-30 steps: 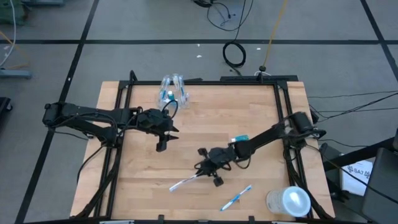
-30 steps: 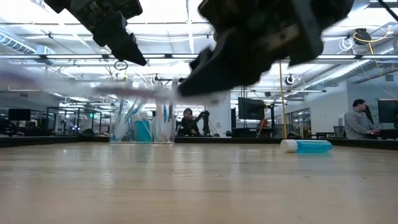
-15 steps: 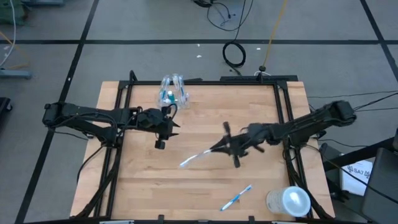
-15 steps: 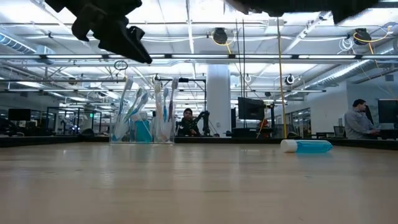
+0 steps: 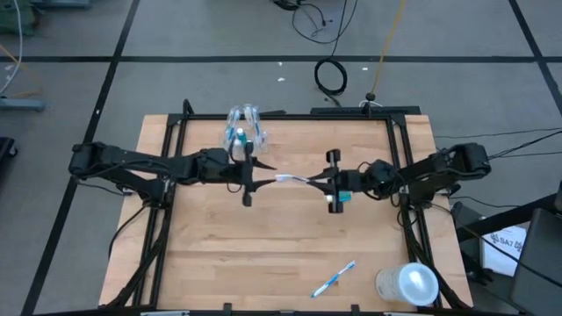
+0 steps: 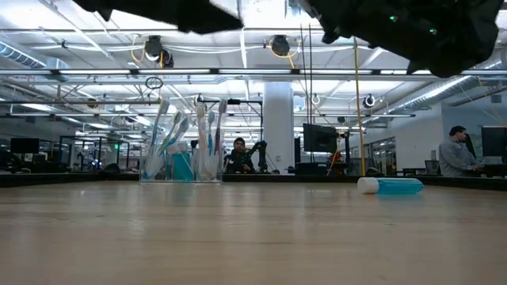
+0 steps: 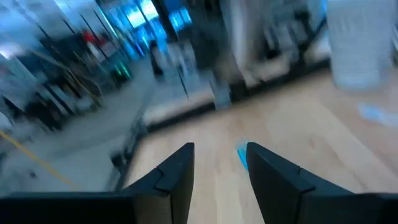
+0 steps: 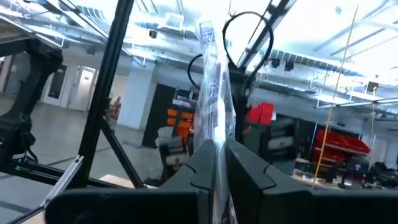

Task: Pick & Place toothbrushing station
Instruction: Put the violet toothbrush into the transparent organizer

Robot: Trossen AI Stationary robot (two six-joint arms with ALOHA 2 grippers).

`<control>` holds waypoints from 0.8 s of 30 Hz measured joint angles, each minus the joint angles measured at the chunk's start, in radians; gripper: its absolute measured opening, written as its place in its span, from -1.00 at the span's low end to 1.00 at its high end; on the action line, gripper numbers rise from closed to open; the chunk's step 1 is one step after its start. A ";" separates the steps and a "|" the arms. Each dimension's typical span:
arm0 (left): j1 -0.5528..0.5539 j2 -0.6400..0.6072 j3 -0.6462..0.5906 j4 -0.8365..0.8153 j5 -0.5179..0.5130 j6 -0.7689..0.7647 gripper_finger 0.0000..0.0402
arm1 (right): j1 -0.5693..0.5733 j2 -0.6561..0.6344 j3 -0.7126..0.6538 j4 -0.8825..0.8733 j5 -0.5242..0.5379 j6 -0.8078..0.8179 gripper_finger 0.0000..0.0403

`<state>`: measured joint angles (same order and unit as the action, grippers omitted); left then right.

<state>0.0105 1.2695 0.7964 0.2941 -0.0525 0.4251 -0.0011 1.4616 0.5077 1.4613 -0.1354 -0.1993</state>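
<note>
Toothbrush lifted off the desk and carried toward the waiting left end effector

Toothbrush now hangs in the air over the middle of the desk, clenched between the fingers of the right end effector; the right wrist view shows its clear handle rising from between the two closed fingers. A second ago it was held low over the wood toward the near edge, and half a second ago it was only partly raised, so the right arm has swung it up and toward the far side. Its free end points at the left end effector, which has moved in from the left half of the desk and now sits just beside the brush tip, fingers spread apart and holding nothing. This looks like a hand-over being set up, though whether the tip already touches the left fingers cannot be told.

The clear plastic cup stands at the far edge, left of centre, already holding several brushes and a teal tube, as the low view shows. A toothpaste tube lies on the wood under the right arm. Another toothbrush rests near the near edge, next to the whitish cylinder in the near right corner. By my reading, the station is partly filled, with at least these pieces left to place.
</note>
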 joint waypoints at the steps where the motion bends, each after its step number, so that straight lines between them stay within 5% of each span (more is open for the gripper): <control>1: 0.000 0.009 0.001 0.050 0.000 0.000 -0.24 | -0.003 0.013 0.014 -0.012 0.000 0.001 -0.90; 24: -0.002 0.020 0.000 0.236 0.164 -0.060 -0.24 | -0.011 0.076 0.071 -0.139 0.008 0.091 -0.89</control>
<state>0.0089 1.2900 0.7963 0.5301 0.1111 0.3648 -0.0116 1.5372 0.5789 1.3222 -0.1274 -0.1088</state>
